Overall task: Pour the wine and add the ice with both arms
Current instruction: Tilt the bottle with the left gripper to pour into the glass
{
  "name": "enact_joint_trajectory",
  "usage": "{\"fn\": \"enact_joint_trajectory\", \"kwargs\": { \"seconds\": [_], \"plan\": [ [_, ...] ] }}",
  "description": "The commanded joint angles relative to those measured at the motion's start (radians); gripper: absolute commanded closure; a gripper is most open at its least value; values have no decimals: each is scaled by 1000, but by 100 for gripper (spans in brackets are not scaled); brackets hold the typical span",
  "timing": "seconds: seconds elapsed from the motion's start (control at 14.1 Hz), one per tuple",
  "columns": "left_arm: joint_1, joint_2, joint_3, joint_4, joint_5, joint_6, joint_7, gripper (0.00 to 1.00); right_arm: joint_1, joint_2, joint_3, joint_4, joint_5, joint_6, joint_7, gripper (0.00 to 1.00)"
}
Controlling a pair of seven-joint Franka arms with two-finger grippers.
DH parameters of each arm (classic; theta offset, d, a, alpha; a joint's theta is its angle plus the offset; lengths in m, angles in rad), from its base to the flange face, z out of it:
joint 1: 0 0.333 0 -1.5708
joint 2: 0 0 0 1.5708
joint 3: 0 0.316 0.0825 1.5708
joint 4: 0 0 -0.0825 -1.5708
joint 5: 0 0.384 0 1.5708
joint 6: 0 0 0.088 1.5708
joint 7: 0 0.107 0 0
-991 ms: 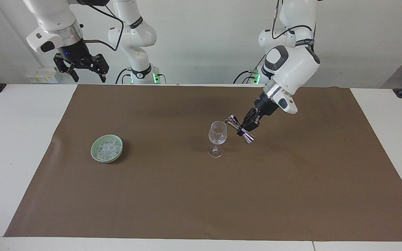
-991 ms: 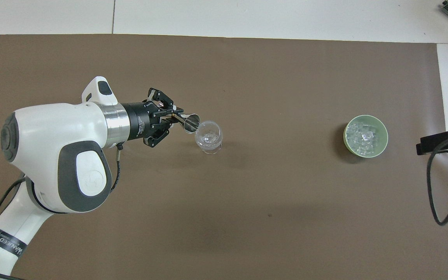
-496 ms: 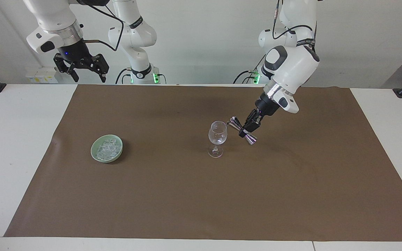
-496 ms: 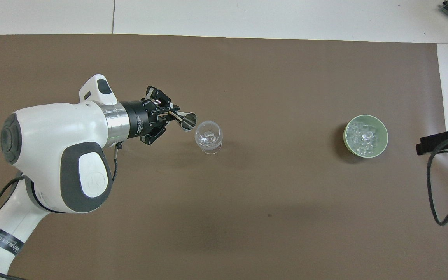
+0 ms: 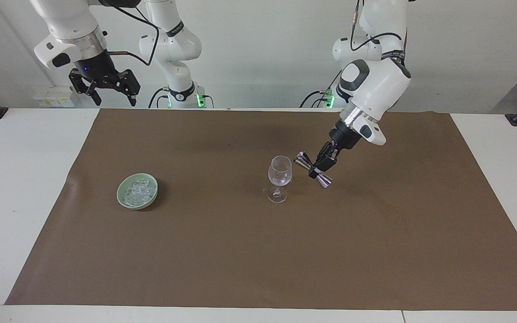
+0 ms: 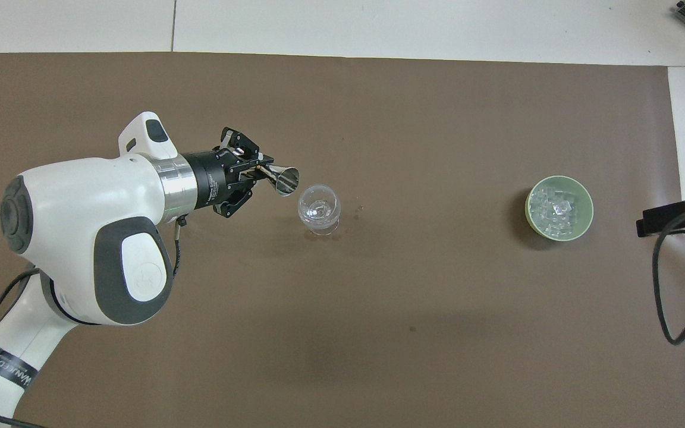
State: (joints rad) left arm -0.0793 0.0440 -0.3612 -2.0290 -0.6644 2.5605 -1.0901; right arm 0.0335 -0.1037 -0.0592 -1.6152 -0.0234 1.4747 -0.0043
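Left gripper [image 5: 321,167]: pinched around the waist of a steel jigger [image 5: 312,169], held in the air over the mat [image 5: 258,260], just beside the glass [image 5: 279,179] on the side toward the left arm's end of the table.
Jigger: tilted, one open cone mouth aimed at the glass rim; the overhead view shows that mouth [image 6: 287,180] close to the rim but apart from it.
Glass: a clear stemmed wine glass, upright on the mat near the middle of the table; something clear and glinting lies in its bowl [image 6: 319,209], but what it is cannot be told.
Ice [image 5: 138,191]: heaped in a green bowl [image 5: 123,201] on the mat, toward the right arm's end, well apart from the glass.
Right gripper [image 5: 103,87]: waiting raised above the mat's side edge at the right arm's end, about level with the bowl, its fingers spread and holding nothing.
Mat: brown sheet covering most of the white table [image 5: 20,179].
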Motion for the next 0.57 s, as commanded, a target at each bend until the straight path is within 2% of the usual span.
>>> {"fn": "enact_joint_trajectory", "kwargs": {
  "seconds": [0.0,0.5],
  "plan": [
    [-36,-1,14,-11,22,50,-16,100,-6,-8,1,0,7,-16,-25,0],
    [-45,-1,13,-16,22,70,-14,100,-6,-8,1,0,7,-16,-26,0]
  ]
}}
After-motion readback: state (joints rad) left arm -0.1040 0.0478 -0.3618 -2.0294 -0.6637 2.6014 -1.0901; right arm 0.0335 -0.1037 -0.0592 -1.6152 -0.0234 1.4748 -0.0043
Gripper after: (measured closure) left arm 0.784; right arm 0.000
